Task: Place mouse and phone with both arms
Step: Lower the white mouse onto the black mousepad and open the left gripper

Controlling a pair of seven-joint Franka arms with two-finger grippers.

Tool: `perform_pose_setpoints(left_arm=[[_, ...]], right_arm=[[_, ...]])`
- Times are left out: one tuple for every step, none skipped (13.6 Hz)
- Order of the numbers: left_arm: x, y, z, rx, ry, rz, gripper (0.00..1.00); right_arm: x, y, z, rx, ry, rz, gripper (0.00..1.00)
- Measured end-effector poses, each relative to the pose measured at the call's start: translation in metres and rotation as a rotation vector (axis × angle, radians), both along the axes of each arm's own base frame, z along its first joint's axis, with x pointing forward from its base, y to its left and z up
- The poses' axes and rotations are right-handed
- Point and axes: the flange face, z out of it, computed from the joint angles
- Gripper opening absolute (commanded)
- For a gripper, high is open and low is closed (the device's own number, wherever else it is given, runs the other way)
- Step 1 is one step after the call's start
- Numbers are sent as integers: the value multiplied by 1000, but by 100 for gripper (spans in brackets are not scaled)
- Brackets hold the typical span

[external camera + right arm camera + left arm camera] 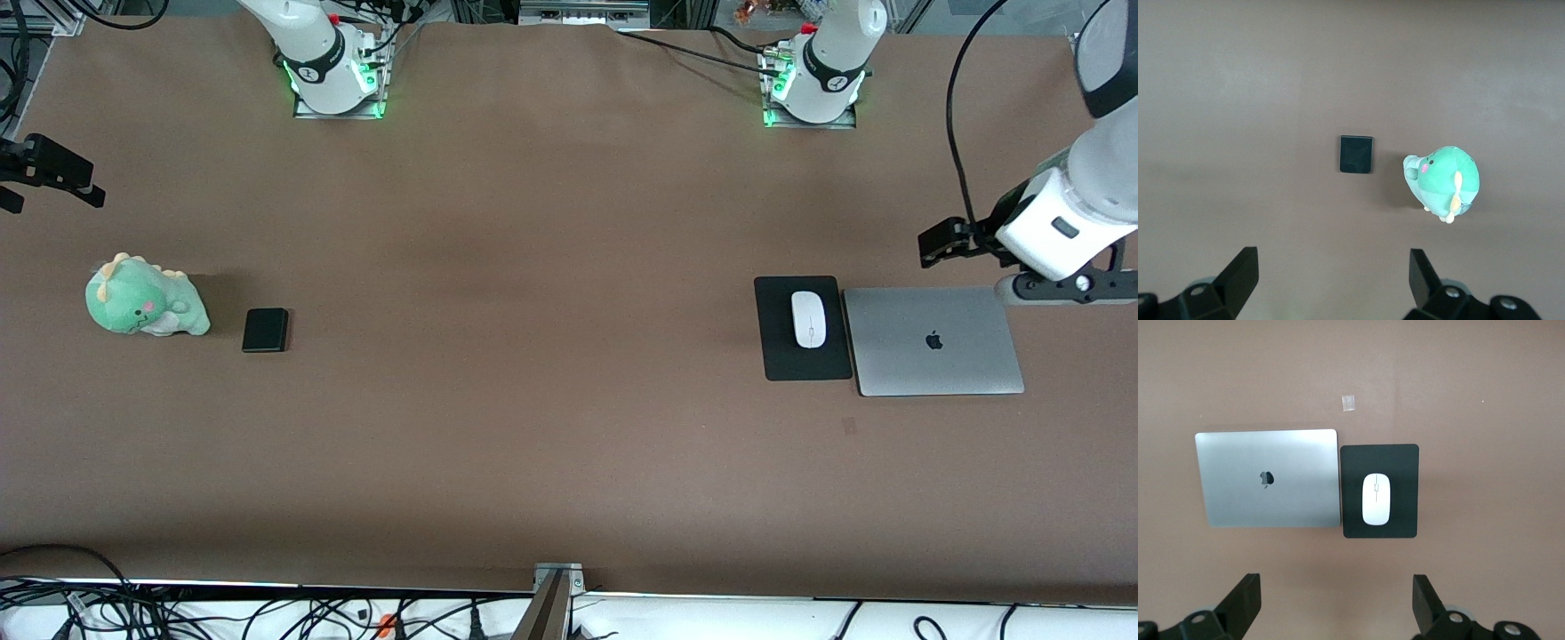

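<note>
The white mouse (808,318) lies on a black mouse pad (805,364) toward the left arm's end of the table. It also shows in the left wrist view (1376,498), on the pad (1379,457). The black phone (265,330) lies flat on the table toward the right arm's end and also shows in the right wrist view (1356,154). My left gripper (947,242) hangs open and empty above the table by the laptop's corner; its jaws (1337,600) stand wide apart. My right gripper (53,173) is up at the table's right-arm end, open and empty (1333,277).
A closed silver laptop (933,342) lies beside the mouse pad and shows in the left wrist view (1268,478). A green plush dinosaur (142,298) sits beside the phone and shows in the right wrist view (1443,181). A small tape patch (849,427) is nearer the front camera than the pad.
</note>
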Motion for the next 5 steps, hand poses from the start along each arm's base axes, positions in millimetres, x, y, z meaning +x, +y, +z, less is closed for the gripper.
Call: perform_pose_setpoints(left_arm=[[-1, 1, 7, 0, -6, 3, 100], [-4, 1, 13, 2, -12, 10, 100], [-6, 1, 17, 4, -17, 25, 100], [-8, 1, 20, 7, -20, 41, 100], [-9, 1, 22, 8, -21, 50, 100]], right_arm=[[0, 0, 0, 0, 0, 0, 100], [0, 0, 0, 0, 0, 0, 100], [0, 0, 0, 0, 0, 0, 100], [0, 0, 0, 0, 0, 0, 100], [0, 0, 0, 0, 0, 0, 100]])
